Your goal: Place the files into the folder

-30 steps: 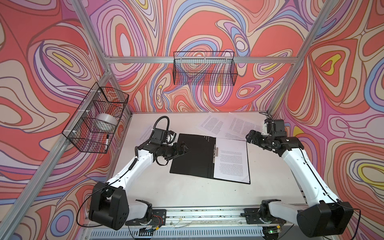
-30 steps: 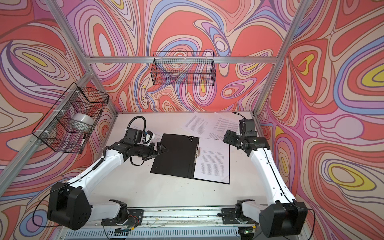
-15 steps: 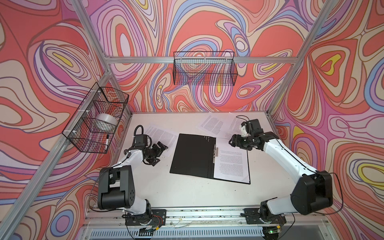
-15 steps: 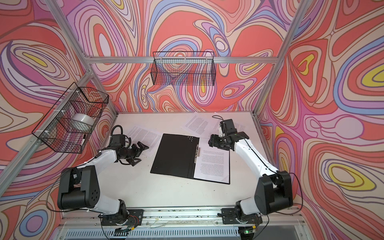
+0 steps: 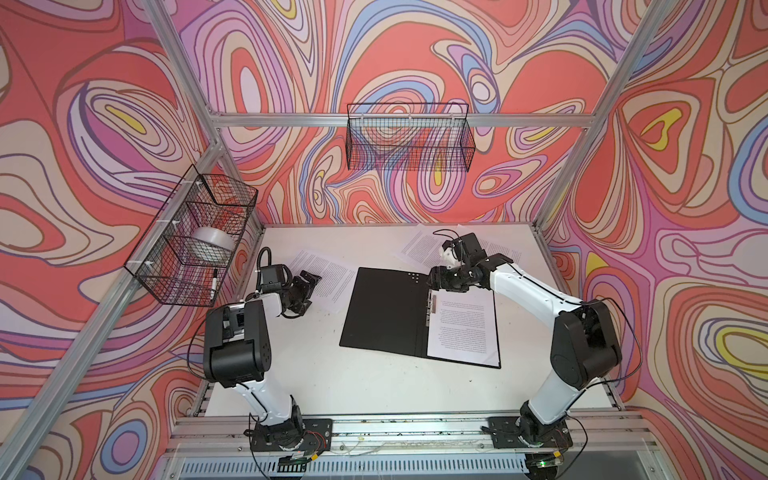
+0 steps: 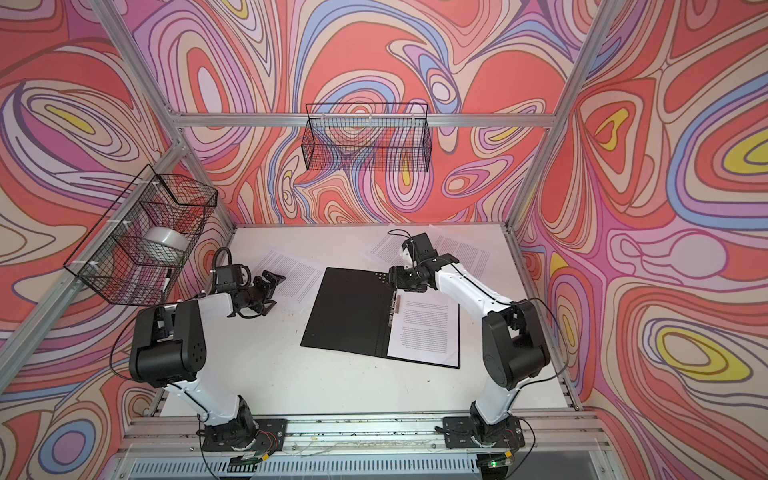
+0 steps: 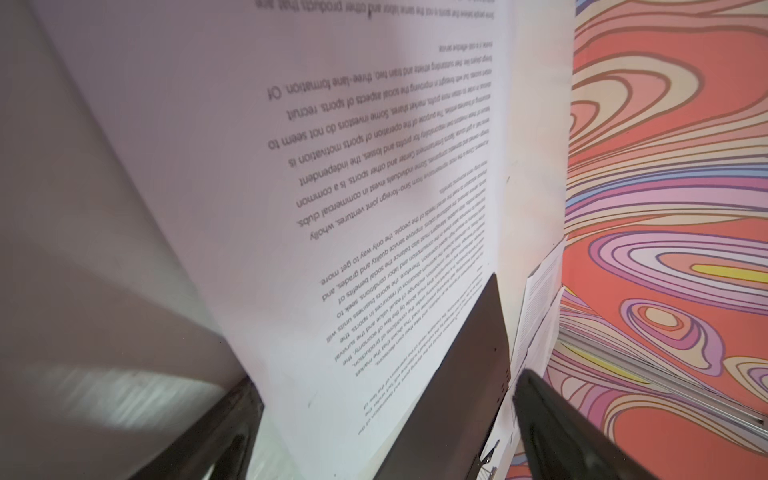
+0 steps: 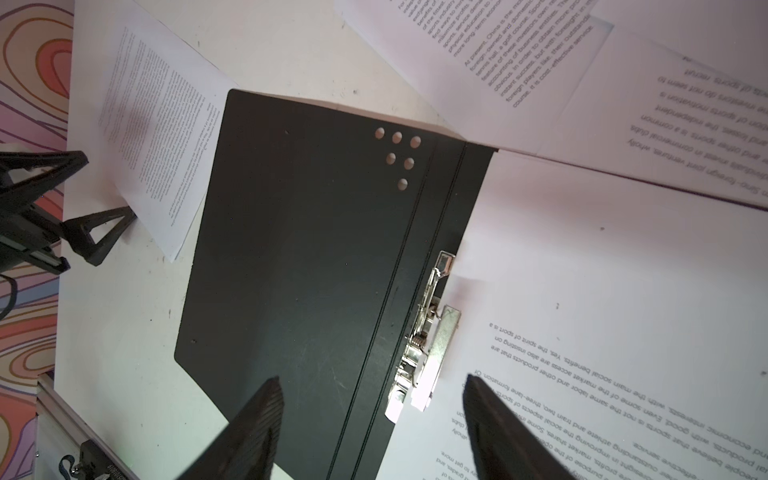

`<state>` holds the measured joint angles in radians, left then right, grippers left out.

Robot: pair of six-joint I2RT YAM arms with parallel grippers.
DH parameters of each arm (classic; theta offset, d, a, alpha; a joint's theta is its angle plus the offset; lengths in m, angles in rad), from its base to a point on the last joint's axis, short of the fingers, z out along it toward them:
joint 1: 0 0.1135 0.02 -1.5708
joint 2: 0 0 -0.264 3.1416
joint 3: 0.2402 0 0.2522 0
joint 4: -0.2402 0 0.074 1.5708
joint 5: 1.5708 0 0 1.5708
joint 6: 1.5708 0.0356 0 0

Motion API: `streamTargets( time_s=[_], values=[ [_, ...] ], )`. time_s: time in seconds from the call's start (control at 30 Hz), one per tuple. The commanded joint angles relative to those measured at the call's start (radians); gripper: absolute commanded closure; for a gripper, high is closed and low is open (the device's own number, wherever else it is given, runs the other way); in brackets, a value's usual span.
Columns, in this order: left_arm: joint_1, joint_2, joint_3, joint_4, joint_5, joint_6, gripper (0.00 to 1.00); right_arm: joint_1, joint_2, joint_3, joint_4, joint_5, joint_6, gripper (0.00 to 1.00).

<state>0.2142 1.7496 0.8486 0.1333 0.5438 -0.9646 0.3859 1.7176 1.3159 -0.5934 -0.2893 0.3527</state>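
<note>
Folder [image 5: 384, 316] open flat, spine near-far; L tool [image 5: 311, 293] spread, empty; R tool [image 8: 370, 382] spread over clip [image 8: 422, 345].

**A:** home office or a lab?

**B:** lab robot cell imo. Silver aluminium extrusion frame [image 5: 291, 120], swirly red-purple printed wall panels [image 5: 415, 54], and a black wire mesh basket [image 5: 409, 141] hung well beyond the jaws of the right gripper [image 5: 435, 283].

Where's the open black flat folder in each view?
Top view: open black flat folder just below frame centre.
Top view: same, slightly leftward.
Left wrist: dark edge-on slab beyond white printed paper sheet.
Right wrist: fills mid-frame.
Shared landmark: that sheet, beside the bare flap.
</note>
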Motion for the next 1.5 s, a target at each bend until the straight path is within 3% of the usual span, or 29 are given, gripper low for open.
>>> streamTargets(
  time_s=[0.0,0.27,0.4,0.5,0.63,0.8,1.0,1.37,1.47],
  values=[
    [0.009,0.097,-0.086,0.092,-0.061,-0.073,0.06,0.002,0.013,0.011,0.016,-0.029,-0.018,0.28],
    [0.01,0.208,-0.152,0.504,0.029,-0.159,0.06,0.002,0.036,-0.003,0.028,-0.072,-0.008,0.28],
    [0.009,0.229,-0.127,0.583,0.071,-0.162,0.09,0.002,0.047,-0.012,0.044,-0.096,0.006,0.28],
    [0.009,0.227,-0.098,0.549,0.074,-0.156,0.16,0.002,0.048,-0.012,0.049,-0.108,0.018,0.28],
    [0.01,0.238,-0.051,0.481,0.068,-0.16,0.33,0.004,0.077,-0.014,0.059,-0.121,0.028,0.29],
    [0.008,0.269,-0.024,0.47,0.045,-0.193,0.68,0.004,0.067,-0.014,0.048,-0.114,0.02,0.27],
    [0.01,0.26,-0.004,0.452,0.046,-0.199,1.0,0.004,0.01,-0.001,0.02,-0.11,0.005,0.24],
    [0.011,0.141,0.009,0.354,0.074,-0.139,1.0,0.004,-0.04,-0.016,0.037,-0.136,0.01,0.2],
    [0.011,0.083,0.004,0.32,0.082,-0.127,1.0,0.004,-0.069,-0.046,0.113,-0.199,0.026,0.02]
  ],
)
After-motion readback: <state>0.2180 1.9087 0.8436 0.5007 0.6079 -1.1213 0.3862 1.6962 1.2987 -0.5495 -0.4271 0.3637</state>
